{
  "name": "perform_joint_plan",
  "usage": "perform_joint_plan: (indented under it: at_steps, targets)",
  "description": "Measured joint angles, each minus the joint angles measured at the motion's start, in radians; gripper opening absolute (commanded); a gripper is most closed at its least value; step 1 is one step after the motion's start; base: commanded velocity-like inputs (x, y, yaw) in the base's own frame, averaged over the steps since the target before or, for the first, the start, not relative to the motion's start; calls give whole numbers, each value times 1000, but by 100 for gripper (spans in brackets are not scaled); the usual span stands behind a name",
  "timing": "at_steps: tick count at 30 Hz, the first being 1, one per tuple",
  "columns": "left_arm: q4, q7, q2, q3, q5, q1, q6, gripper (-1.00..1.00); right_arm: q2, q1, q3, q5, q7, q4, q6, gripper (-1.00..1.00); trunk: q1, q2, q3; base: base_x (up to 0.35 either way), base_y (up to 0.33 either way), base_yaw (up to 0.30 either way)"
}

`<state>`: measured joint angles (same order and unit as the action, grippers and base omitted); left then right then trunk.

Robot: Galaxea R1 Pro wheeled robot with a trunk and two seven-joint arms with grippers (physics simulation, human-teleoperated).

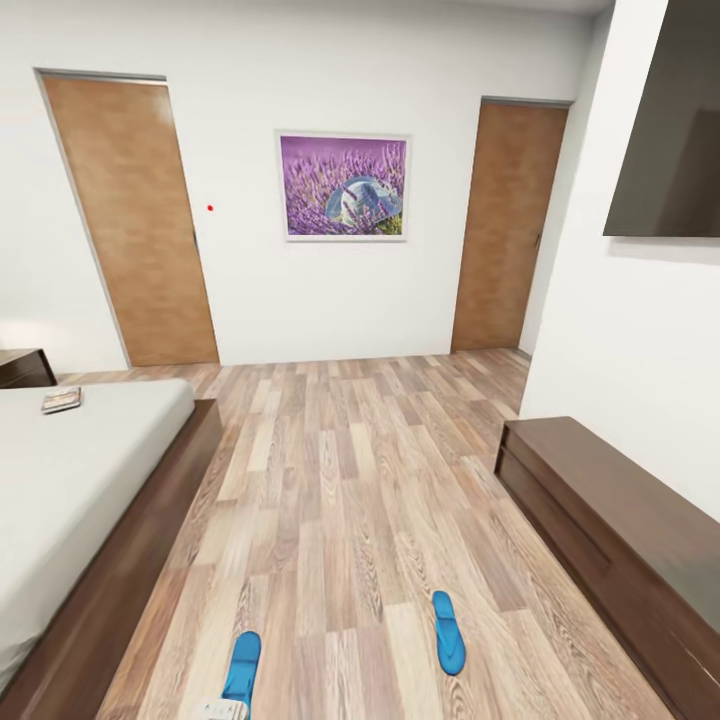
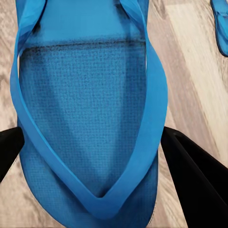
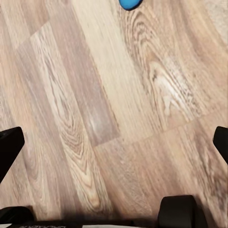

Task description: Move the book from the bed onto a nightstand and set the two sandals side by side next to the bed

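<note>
Above the plank floor, one sandal is gripped between the left hand's fingers.

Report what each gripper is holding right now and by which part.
One sandal is gripped. The left gripper is closed, its fingers gripping the near sandal by its sides toward the toe end. The right gripper is open over bare floor.
</note>
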<state>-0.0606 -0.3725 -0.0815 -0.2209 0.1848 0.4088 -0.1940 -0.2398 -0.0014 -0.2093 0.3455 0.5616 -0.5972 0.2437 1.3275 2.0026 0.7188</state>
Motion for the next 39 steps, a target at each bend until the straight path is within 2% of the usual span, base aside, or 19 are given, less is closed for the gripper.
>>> perform_joint_plan:
  at_steps: [23, 33, 39]
  targets:
    - [3, 6, 9, 0, -2, 0, 0, -100, 0, 0, 3, 0, 0, 0, 0, 100, 0, 0, 0, 174, 0, 0]
    - [3, 5, 10, 0, -2, 0, 0, -100, 0, 0, 3, 0, 0, 0, 0, 100, 0, 0, 0, 288, 0, 0]
    - [3, 6, 10, -1, -2, 0, 0, -100, 0, 0, 3, 0, 0, 0, 0, 100, 0, 0, 0, 60, 0, 0]
